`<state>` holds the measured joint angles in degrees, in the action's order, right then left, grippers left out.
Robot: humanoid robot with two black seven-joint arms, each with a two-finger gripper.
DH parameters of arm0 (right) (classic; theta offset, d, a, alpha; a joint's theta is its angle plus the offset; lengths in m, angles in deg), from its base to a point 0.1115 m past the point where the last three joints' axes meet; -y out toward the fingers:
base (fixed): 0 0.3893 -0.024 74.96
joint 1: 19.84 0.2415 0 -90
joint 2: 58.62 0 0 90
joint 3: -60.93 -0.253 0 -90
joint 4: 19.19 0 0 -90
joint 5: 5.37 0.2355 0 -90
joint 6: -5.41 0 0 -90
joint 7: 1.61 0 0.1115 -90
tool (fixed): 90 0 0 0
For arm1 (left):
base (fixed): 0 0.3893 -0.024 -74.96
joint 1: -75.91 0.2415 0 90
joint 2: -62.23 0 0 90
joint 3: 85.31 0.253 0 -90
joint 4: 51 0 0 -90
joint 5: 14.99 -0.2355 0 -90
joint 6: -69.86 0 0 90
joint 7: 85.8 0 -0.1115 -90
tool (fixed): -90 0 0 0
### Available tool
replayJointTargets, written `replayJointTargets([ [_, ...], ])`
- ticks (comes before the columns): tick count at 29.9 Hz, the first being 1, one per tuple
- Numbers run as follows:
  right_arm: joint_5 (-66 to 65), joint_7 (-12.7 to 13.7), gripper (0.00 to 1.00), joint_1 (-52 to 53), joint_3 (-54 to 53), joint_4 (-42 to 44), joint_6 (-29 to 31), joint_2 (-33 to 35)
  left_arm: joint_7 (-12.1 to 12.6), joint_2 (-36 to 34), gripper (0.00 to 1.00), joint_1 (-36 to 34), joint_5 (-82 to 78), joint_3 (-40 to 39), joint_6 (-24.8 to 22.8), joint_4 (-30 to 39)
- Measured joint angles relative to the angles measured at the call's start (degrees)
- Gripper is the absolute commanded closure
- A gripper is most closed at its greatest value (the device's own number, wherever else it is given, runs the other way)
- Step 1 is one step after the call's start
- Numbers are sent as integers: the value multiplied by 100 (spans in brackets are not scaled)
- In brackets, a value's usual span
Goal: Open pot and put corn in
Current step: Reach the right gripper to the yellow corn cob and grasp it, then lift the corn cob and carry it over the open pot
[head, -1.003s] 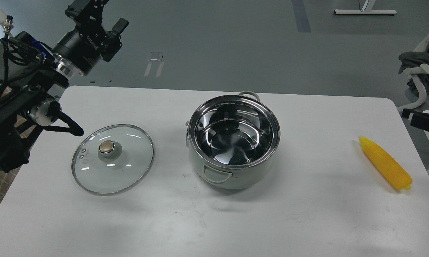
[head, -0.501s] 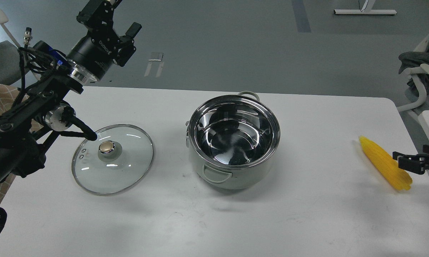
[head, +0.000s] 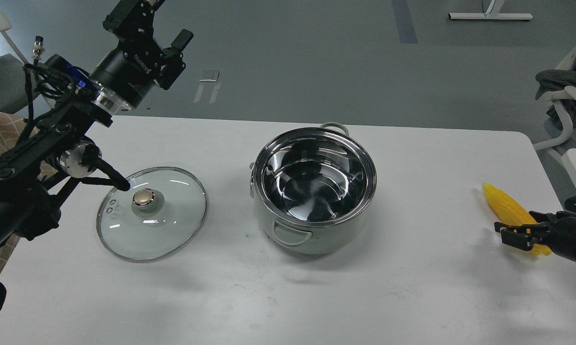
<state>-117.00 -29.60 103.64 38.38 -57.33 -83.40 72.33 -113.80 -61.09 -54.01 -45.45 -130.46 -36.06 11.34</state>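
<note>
Sitting open at table centre: round pale grey-green steel-lined pot (head: 313, 190). Lying near the right edge: bright yellow tapered corn cob (head: 507, 210), right gripper (head: 510, 233) overlapping it, grip unclear. Hanging raised, fingers spread, holding nothing: left gripper (head: 161, 26).

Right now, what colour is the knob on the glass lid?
Gold, on a pale grey-green base: the lid knob shows best in the head view.

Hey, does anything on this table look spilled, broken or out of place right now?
Nothing stands out. The pot sits upright and empty, its glass lid lies flat on the table to its left, knob up, and the corn lies intact near the right edge with the right gripper at it.
</note>
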Motion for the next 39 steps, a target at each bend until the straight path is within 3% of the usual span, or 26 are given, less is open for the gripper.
replayJointTargets([
  [3,-56,-1,93,5,11,27,-79,-28,0,-4,9,8,-4,-1,1,21],
  [13,31,-1,94,243,9,-489,-556,372,0,0,8,103,-29,-1,2,87],
  [21,377,0,91,1936,403,-1080,-100,796,0,38,8,107,-30,-1,8,125],
  [29,1274,-2,90,4492,2585,-1005,65,-564,0,44,8,105,-38,0,11,123],
  [39,1460,-3,88,5018,3876,-1068,66,-2213,0,76,7,99,-38,0,18,113],
])
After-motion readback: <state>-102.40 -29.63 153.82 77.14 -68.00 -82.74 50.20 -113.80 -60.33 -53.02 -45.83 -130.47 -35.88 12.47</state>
